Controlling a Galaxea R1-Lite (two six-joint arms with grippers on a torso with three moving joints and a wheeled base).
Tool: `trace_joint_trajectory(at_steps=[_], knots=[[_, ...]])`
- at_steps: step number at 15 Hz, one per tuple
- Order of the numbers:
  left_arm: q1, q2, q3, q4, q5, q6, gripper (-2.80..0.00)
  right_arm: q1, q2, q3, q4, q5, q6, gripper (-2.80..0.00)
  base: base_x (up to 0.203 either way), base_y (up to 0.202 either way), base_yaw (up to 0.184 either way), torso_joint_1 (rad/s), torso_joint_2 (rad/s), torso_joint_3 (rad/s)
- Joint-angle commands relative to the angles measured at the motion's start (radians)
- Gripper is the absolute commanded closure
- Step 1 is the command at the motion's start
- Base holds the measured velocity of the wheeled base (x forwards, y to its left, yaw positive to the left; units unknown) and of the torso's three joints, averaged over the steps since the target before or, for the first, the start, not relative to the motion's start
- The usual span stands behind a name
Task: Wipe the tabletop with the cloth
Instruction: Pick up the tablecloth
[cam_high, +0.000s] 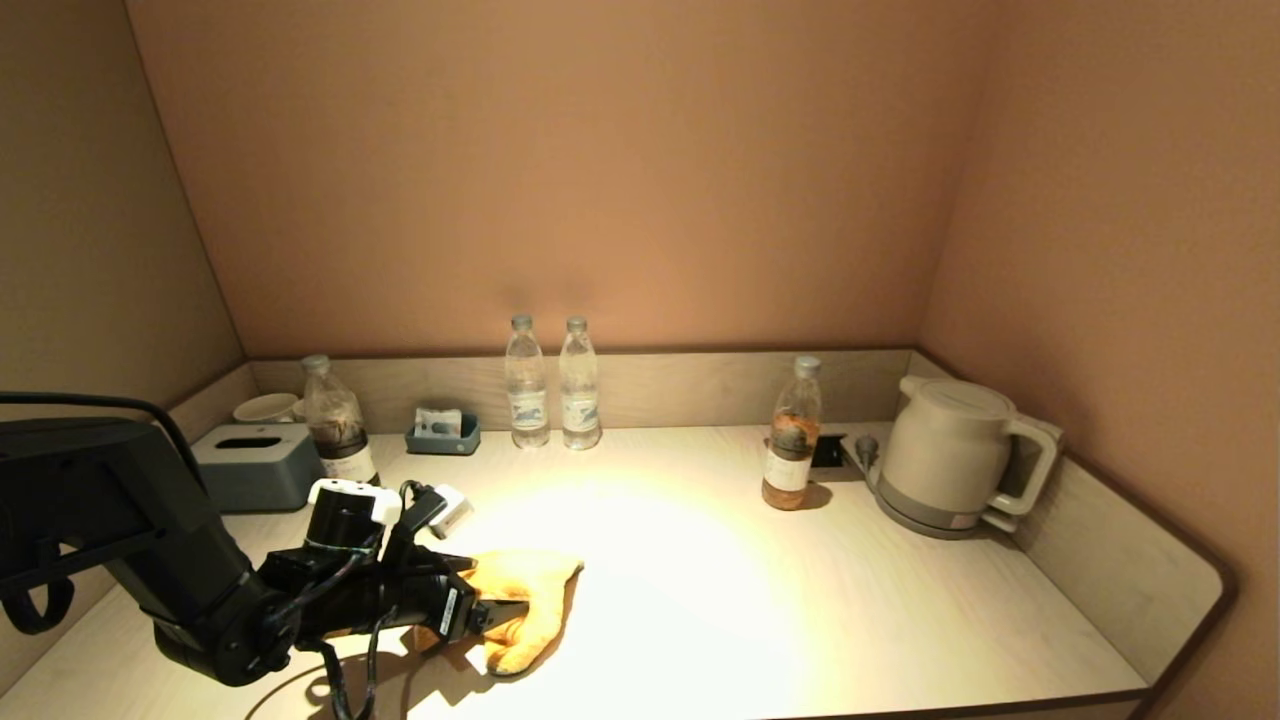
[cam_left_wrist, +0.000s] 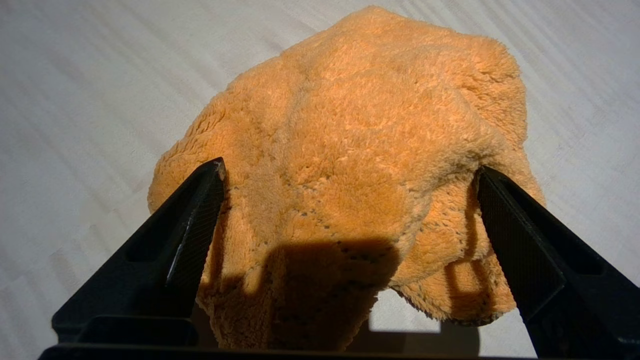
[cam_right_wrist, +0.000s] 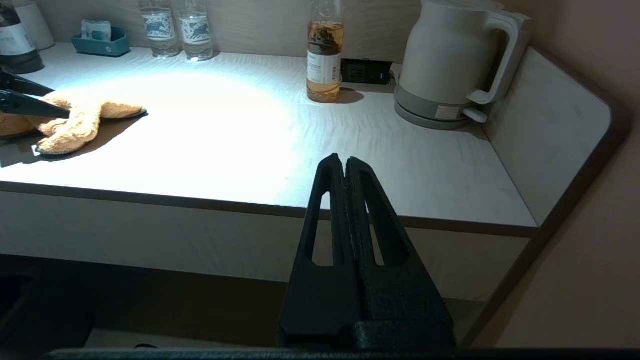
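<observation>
An orange fluffy cloth lies crumpled on the pale tabletop at the front left. It fills the left wrist view and shows in the right wrist view. My left gripper is open, low over the cloth's near part, with one finger on each side of the cloth. My right gripper is shut and empty, parked above and in front of the table's front edge, out of the head view.
Along the back wall stand a grey tissue box, a cup, a dark-liquid bottle, a small teal tray and two water bottles. A tea bottle and a white kettle stand at the right.
</observation>
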Motion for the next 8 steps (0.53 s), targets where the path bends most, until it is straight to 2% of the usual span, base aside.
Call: trace_joint_trajectory(at_steps=[1, 2, 4, 6, 8], knots=[[0.000, 0.002, 0.000, -0.006, -0.001, 0.001, -2.80, 0.000, 0.000, 0.000, 0.002, 0.014, 0.002, 0.00, 0.000, 0.000, 0.000, 0.000, 0.00, 0.000], [0.000, 0.003, 0.000, -0.007, 0.000, 0.001, -2.80, 0.000, 0.000, 0.000, 0.004, 0.000, 0.049, 0.00, 0.000, 0.000, 0.000, 0.000, 0.00, 0.000], [0.000, 0.013, 0.000, -0.008, 0.009, 0.002, -2.80, 0.000, 0.000, 0.017, 0.000, -0.019, 0.070, 0.00, 0.000, 0.000, 0.000, 0.000, 0.00, 0.000], [0.000, 0.022, -0.001, -0.008, 0.026, 0.005, -2.80, 0.000, 0.000, 0.020, 0.000, -0.063, 0.073, 0.00, 0.000, 0.000, 0.000, 0.000, 0.00, 0.000], [0.000, 0.023, -0.002, -0.008, 0.026, 0.006, -2.80, 0.000, 0.000, 0.020, 0.001, -0.063, 0.074, 0.00, 0.000, 0.000, 0.000, 0.000, 0.00, 0.000]])
